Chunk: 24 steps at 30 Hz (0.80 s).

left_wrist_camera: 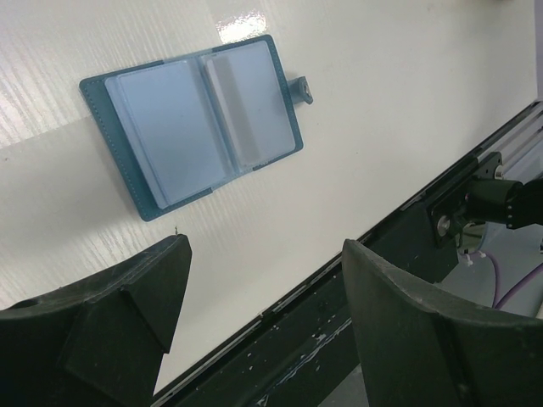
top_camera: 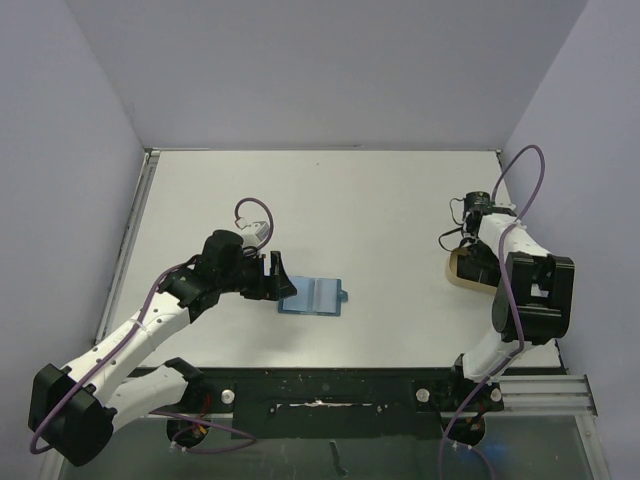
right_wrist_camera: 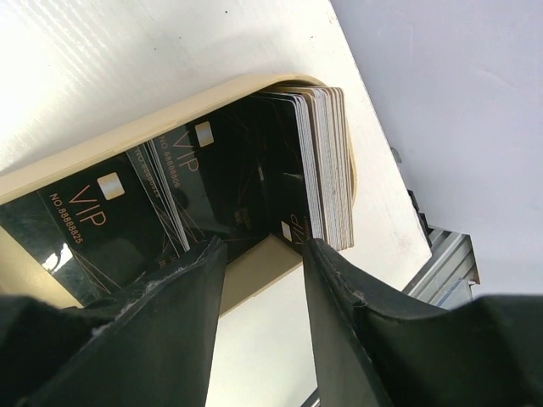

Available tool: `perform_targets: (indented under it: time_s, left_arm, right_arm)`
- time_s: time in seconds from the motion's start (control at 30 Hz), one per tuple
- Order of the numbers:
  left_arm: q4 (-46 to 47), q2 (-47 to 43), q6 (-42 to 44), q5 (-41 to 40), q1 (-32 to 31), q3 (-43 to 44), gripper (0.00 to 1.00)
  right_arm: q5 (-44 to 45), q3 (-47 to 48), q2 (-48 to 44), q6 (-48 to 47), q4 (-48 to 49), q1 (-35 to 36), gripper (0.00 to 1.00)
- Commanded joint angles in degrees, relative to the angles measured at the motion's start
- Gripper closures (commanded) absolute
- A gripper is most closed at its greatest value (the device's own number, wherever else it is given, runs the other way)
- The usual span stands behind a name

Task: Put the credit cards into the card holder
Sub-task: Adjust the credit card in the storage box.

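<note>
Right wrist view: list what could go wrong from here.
The cards are packed tight in the tray, so the open right hand may pinch several at once.
The holder lies loose. The left hand is open and not pinning it, so it may slide.

My left arm stretches forward and inward, and my left hand hangs low with its fingers spread wide. My right arm folds back on itself. My right hand points down, its fingers parted by a narrower gap.
</note>
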Motion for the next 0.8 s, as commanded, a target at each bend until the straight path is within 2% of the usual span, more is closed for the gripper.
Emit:
perform_targets:
  time_s: [0.0, 0.13, 0.3, 0.57, 0.77]
  left_arm:
    - [2.82, -1.32, 0.6, 1.61, 0.28, 1.87, 0.29]
    - [2.86, -1.65, 0.54, 1.71, 0.24, 1.91, 0.29]
    - [3.03, -1.63, 0.53, 2.12, 0.32, 1.78, 0.29]
    - [3.17, -1.62, 0.58, 2.32, 0.32, 1.81, 0.29]
    - [3.21, -1.7, 0.62, 2.32, 0.32, 1.86, 0.29]
  right_arm:
    - [0.0, 1.48, -2.5, -0.53, 0.92, -0.89, 0.58]
    - [-4.18, 1.24, -2.49, -1.14, 2.16, -0.8, 0.56]
    - [-7.01, 1.22, -2.05, -1.73, 3.95, -0.6, 0.47]
    - [-1.25, 0.87, 1.75, -1.12, 3.25, -0.27, 0.27]
    - [0.7, 0.7, 3.37, -1.03, 3.22, -0.32, 0.22]
